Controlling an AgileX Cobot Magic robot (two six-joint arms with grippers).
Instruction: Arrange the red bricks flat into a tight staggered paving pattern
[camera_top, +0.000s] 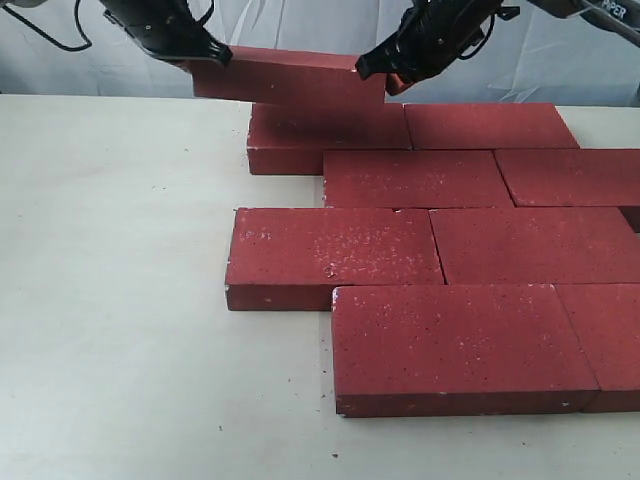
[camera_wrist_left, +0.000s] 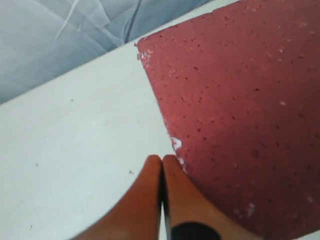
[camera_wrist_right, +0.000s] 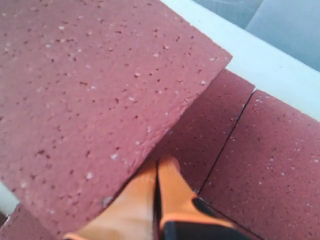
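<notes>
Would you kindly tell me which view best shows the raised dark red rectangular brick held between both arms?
The exterior view: the raised dark red rectangular brick appears nearly whole, above the laid red bricks. The left wrist view shows only one corner; the right wrist view, part of one face.

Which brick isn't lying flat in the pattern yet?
The rearmost brick, raised between the left end effector and right end effector; the rest lie flat.

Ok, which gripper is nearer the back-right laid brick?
Right. The right gripper sits at the raised brick's near end, just up-left of the back-right brick in the exterior view. The left gripper is at the raised brick's other end, farther left.
</notes>
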